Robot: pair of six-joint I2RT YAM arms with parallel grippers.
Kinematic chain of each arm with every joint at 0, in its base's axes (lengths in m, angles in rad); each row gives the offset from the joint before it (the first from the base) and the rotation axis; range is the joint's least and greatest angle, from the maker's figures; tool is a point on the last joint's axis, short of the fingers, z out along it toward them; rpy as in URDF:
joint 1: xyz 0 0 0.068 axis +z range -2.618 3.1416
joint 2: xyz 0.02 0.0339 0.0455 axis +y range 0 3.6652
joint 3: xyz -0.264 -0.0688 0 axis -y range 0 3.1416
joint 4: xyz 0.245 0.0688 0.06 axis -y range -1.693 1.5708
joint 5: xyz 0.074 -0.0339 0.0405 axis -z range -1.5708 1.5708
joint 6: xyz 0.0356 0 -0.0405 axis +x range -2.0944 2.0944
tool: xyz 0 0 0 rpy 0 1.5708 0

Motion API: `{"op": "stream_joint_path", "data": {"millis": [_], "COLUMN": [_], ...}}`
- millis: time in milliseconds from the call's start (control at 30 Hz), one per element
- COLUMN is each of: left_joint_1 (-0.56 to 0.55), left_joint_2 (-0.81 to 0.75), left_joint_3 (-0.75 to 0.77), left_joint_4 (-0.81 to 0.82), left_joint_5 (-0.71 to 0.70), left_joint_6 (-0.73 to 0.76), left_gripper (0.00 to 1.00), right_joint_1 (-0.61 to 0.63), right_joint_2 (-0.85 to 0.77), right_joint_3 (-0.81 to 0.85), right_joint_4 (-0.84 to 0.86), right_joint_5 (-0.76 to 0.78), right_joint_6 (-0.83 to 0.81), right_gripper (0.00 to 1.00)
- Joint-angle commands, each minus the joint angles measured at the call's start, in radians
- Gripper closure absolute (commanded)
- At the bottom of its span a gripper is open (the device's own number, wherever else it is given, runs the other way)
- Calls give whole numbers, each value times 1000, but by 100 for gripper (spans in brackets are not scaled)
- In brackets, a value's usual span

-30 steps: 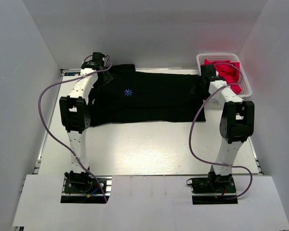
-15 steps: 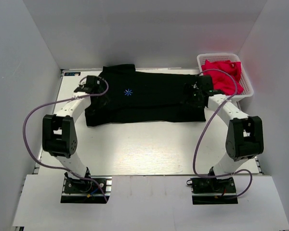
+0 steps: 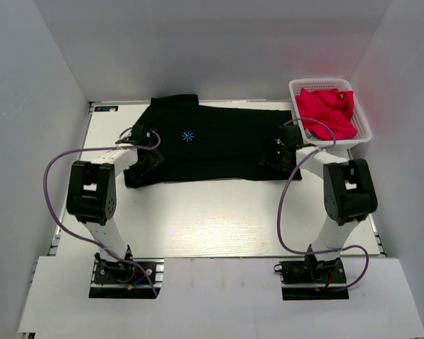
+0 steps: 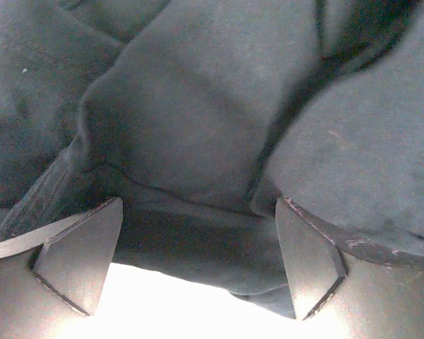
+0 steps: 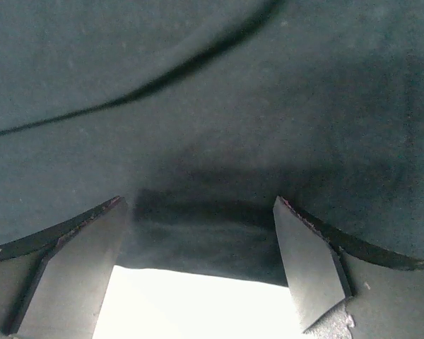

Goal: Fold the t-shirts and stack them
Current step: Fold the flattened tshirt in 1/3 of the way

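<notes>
We see the black t-shirt [image 3: 219,141] lying flat across the far half of the white worktop [image 3: 212,212], stretched from left to right. Its small light-blue starburst print [image 3: 188,135] faces up, towards the left end. The near hem runs roughly straight, and the left end bunches into a few folds at the near corner.

The left fingers [image 3: 147,157] sit low over that near-left corner of the shirt. From the left wrist camera we find them spread wide, one on either side of the view, with rumpled black cloth [image 4: 198,127] filling the space ahead and the shirt's edge lying between them over the bright worktop. They pinch nothing.

The right fingers [image 3: 272,159] hover at the shirt's near-right corner. The right wrist camera shows them spread wide as well, with smooth black cloth [image 5: 212,106] beyond them. The hem crosses the gap between the tips, and neither finger closes on it.

In the far right corner, just beside the shirt's right end, stands a white basket [image 3: 330,80] holding crumpled red cloth [image 3: 326,109]. Purple cables loop from both arms down to their bases at the near edge.
</notes>
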Motion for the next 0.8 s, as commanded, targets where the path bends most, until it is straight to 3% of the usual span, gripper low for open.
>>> {"op": "stream_joint_path", "data": {"millis": [0, 100, 233, 367, 500, 567, 767], "left_joint_1": [10, 10, 10, -10, -10, -19, -19], "left_joint_2": [-64, -211, -418, -610, -718, -718, -613], "left_joint_3": [-152, -329, -445, -444, -424, -424, -433], "left_joint_4": [-142, -165, -251, -329, -212, -147, -124], "left_joint_5": [-73, -73, -64, -64, 31, 139, 186], "left_joint_6": [-65, -117, -168, -191, -86, -46, -32], "left_gripper": [0, 0, 0, 0, 0, 0, 0], "right_joint_1": [3, 11, 45, 86, 98, 101, 98], "right_joint_2": [-80, -186, -333, -470, -507, -510, -485], "right_joint_3": [-166, -295, -403, -437, -379, -362, -360], "right_joint_4": [-64, -78, -115, -145, -155, -135, -112], "right_joint_5": [17, 40, -20, -61, -77, -90, -94], "right_joint_6": [63, 69, 58, 23, 3, 5, 20], "right_gripper": [10, 10, 10, 10, 10, 10, 10]}}
